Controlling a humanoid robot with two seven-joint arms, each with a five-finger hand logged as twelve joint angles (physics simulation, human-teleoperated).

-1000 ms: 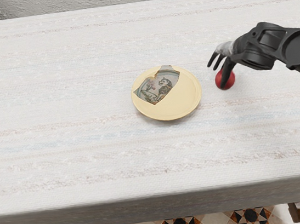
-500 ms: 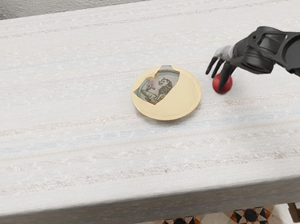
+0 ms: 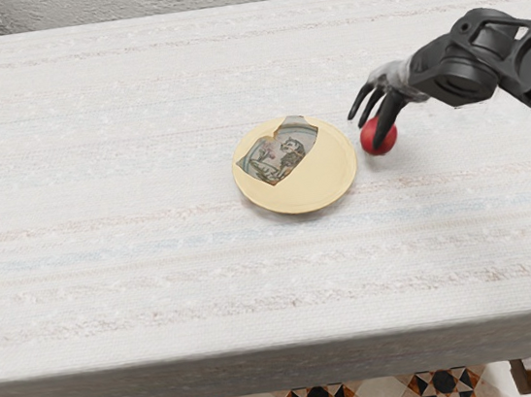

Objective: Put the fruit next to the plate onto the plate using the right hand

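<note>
A small round red fruit (image 3: 380,138) sits just off the right rim of the yellow plate (image 3: 326,176), which carries a picture patch on its upper left. My right hand (image 3: 373,114) comes in from the right edge on a dark arm and hangs over the fruit. Its fingers (image 3: 381,124) curl down around the fruit, one crossing its front, while two others point down to its left. The top of the fruit is hidden by the hand. No left arm shows.
The plate lies mid-table on a pale striped cloth (image 3: 158,271). The table's front edge (image 3: 287,362) runs along the bottom, with a patterned floor below it.
The right hand has moved left and slightly up toward the plate, and the red fruit has travelled with it, ending close to the plate's right rim.
</note>
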